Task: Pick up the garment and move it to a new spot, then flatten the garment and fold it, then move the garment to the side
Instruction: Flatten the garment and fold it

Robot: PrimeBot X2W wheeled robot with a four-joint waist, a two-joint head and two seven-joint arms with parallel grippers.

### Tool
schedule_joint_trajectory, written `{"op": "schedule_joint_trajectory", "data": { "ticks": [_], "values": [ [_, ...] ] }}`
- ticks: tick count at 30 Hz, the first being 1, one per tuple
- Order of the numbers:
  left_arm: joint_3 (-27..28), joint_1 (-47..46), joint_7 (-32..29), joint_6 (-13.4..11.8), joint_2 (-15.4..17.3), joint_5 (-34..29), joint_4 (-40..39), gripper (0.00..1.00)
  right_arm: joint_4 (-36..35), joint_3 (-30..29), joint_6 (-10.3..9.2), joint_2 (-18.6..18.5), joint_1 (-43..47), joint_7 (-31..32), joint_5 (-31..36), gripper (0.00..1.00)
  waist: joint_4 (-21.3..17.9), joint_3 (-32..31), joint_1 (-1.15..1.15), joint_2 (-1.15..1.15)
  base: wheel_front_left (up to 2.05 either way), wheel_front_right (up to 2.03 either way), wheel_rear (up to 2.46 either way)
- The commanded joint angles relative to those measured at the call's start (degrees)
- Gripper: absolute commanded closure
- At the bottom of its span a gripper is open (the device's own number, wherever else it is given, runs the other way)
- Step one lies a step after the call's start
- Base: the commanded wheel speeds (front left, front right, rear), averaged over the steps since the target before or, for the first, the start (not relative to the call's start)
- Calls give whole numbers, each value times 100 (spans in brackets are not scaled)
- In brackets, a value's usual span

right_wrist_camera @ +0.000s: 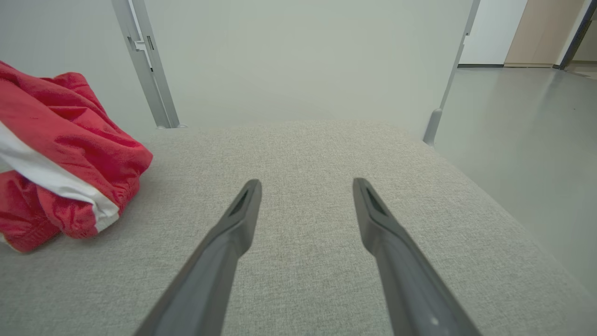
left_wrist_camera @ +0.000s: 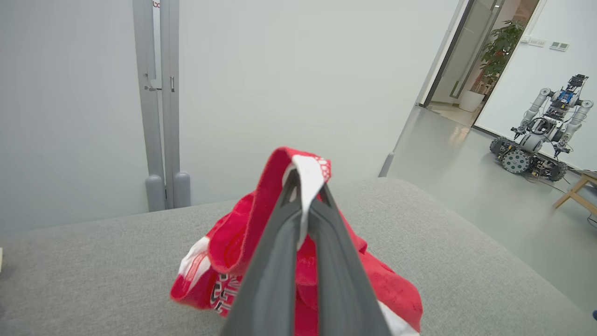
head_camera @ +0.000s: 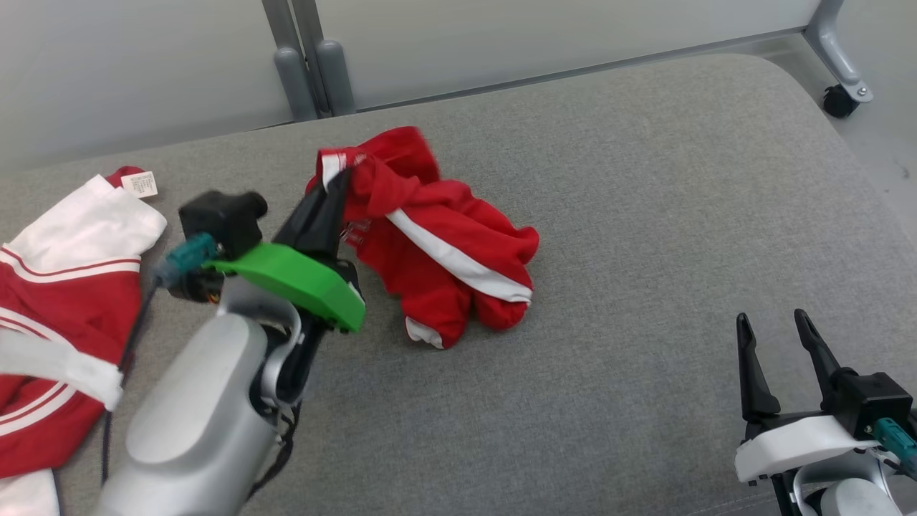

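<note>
We pinch a white-edged fold of the crumpled red garment (head_camera: pixel 437 279) in our left jaws, at the middle of the grey bench (head_camera: pixel 645 215), ready to carry it elsewhere; our right jaws rest spread, well apart.

The garment (head_camera: pixel 444 258) sits bunched up mid-desk (head_camera: pixel 645 215), and a second garment (head_camera: pixel 64 301) is off at the left edge. The left claw (head_camera: pixel 337 183) is clamped on a fold at the garment's back-left, and the right claw (head_camera: pixel 777 337) is front right, well apart.
</note>
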State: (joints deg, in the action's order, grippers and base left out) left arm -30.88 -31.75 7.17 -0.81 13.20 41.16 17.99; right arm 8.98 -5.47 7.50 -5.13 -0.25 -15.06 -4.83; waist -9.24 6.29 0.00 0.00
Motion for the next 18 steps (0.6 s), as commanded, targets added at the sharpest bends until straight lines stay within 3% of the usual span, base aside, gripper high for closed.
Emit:
{"op": "schedule_joint_trajectory", "data": {
  "ticks": [1,9,18],
  "values": [
    [31,-202,-199,-40,144,-69,-210,100,16,19,-2,8,-64,-17,-29,0,34,-34,0,0,0,0,0],
    [-1,-1142,-1540,-17,647,34,-1035,100,49,101,-2,35,-112,-17,-72,0,-37,-76,0,0,0,0,0],
    [314,-2134,-2654,225,1299,388,-888,100,77,157,-2,-56,-154,-17,-101,0,-290,-69,0,0,0,0,0]
  ]
}}
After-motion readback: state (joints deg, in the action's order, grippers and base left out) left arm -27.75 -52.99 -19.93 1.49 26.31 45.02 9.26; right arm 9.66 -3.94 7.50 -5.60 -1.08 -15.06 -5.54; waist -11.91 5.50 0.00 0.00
